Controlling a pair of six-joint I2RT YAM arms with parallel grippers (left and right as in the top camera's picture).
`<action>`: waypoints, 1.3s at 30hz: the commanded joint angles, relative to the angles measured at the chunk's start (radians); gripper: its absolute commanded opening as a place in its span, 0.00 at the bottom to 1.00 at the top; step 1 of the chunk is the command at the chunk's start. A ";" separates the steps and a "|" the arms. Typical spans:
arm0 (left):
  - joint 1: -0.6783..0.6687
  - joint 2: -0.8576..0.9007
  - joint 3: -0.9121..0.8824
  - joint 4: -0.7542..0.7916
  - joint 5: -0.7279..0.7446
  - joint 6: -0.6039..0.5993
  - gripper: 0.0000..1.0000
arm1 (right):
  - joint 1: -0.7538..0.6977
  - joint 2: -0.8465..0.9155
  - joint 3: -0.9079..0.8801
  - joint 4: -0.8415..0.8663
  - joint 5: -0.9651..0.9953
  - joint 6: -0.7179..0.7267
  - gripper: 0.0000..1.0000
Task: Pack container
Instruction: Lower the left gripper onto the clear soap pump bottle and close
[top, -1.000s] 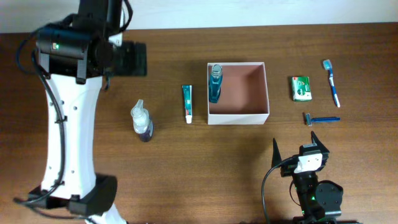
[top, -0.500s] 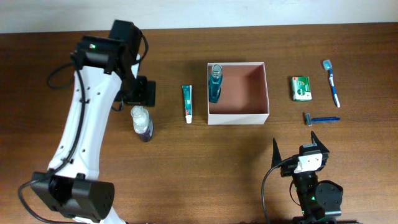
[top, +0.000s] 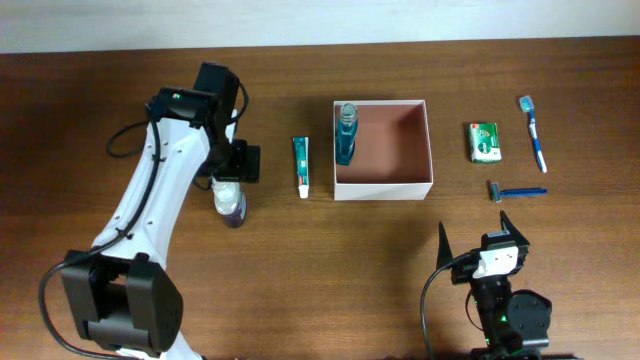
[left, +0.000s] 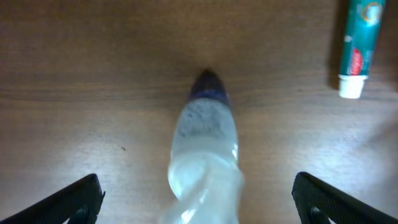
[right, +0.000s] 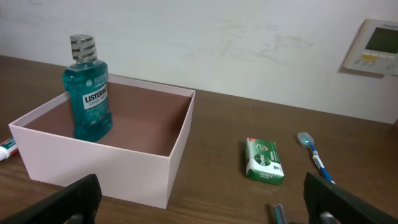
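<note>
The container (top: 428, 150) is a square white-walled box with a reddish-brown inside; it also shows in the right wrist view (right: 112, 165). A blue mouthwash bottle (top: 346, 135) stands in its left corner. A clear bottle with a purple base (top: 229, 198) stands left of a toothpaste tube (top: 301, 166). My left gripper (top: 231, 172) is open, directly above this clear bottle (left: 205, 149), its fingers wide on both sides without touching. My right gripper (top: 478, 234) is open and empty near the front edge.
Right of the container lie a green soap packet (top: 485, 141), a blue toothbrush (top: 533, 133) and a blue razor (top: 515, 190). The toothpaste tube (left: 360, 46) is at the top right in the left wrist view. A wall lies beyond the table's far edge.
My left arm has come almost straight down, bringing its open gripper over the clear bottle. The right arm has not moved.
</note>
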 joint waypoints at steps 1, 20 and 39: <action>0.024 -0.007 -0.047 0.027 0.010 0.010 0.99 | 0.009 -0.011 -0.005 -0.006 0.013 0.001 0.99; 0.024 -0.008 -0.058 0.033 0.012 0.010 0.58 | 0.009 -0.011 -0.005 -0.006 0.013 0.001 0.99; 0.025 -0.008 -0.058 0.051 0.077 0.010 0.50 | 0.009 -0.011 -0.005 -0.006 0.013 0.001 0.99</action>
